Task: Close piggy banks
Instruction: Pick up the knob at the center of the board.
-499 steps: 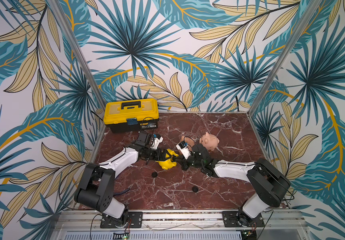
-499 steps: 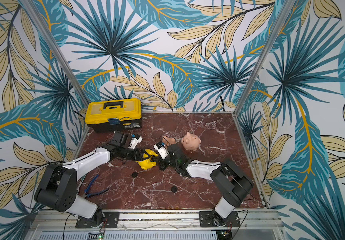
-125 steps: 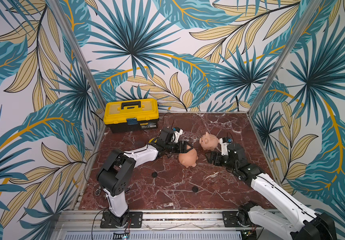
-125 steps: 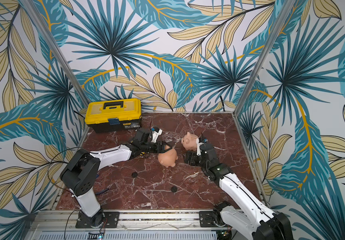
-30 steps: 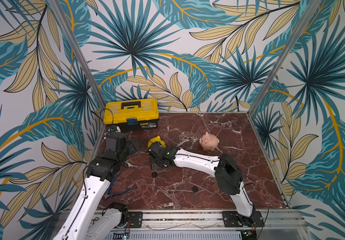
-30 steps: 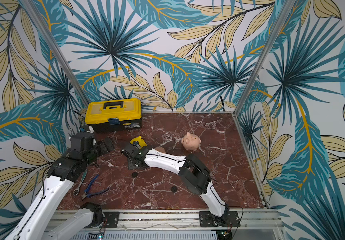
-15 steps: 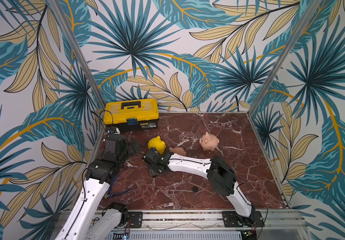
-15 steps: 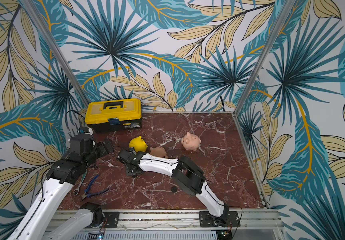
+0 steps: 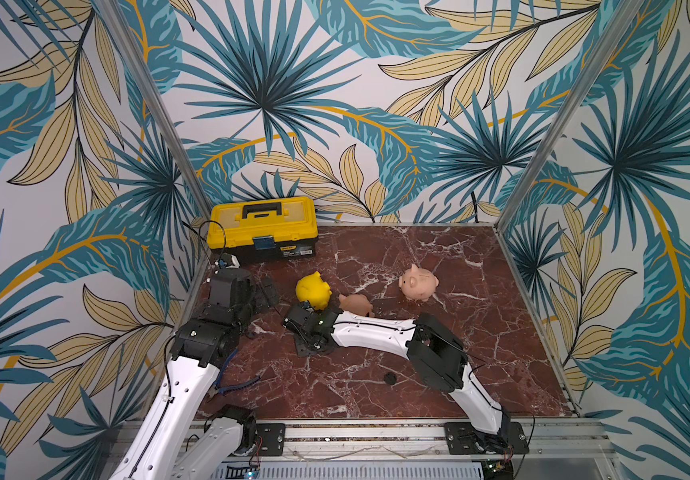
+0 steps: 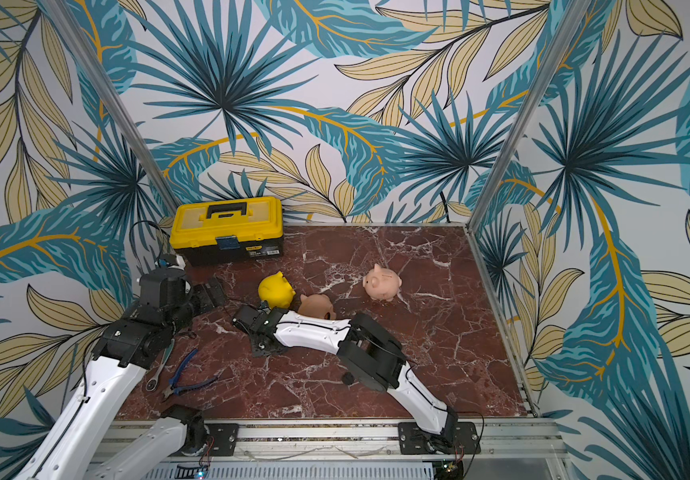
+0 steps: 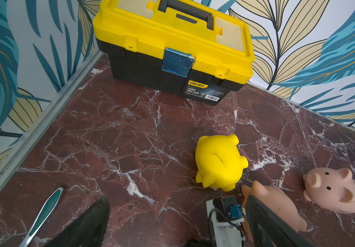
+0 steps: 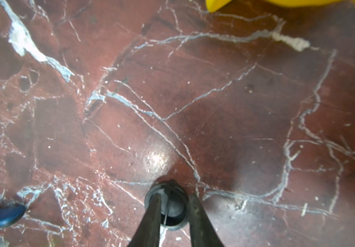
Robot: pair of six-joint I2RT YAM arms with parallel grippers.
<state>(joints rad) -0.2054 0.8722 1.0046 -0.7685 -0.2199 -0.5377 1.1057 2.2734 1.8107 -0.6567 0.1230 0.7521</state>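
Observation:
Three piggy banks stand mid-table: a yellow one (image 9: 313, 291) (image 10: 277, 291) (image 11: 217, 162), a peach-orange one (image 9: 356, 303) (image 10: 316, 306) (image 11: 264, 198) just right of it, and a pale pink one (image 9: 418, 283) (image 10: 383, 282) (image 11: 335, 192) further right. My right gripper (image 9: 312, 345) (image 10: 266, 345) (image 12: 174, 194) points down at the table in front of the yellow pig, its fingers part open over a small black round plug (image 12: 173, 209). My left gripper (image 9: 266, 291) (image 10: 210, 297) (image 11: 177, 197) hangs wide open and holds nothing, left of the yellow pig.
A yellow-and-black toolbox (image 9: 262, 228) (image 11: 172, 42) stands at the back left. Another black disc (image 9: 389, 378) (image 10: 348, 378) lies near the front. Blue-handled pliers (image 10: 187, 380) and a wrench (image 10: 160, 370) lie front left under the left arm. Patterned walls enclose three sides.
My right gripper has moved from beside the yellow pig toward the front, down onto the black plug, and its jaws have opened a little over it. The left arm has moved up and to the left.

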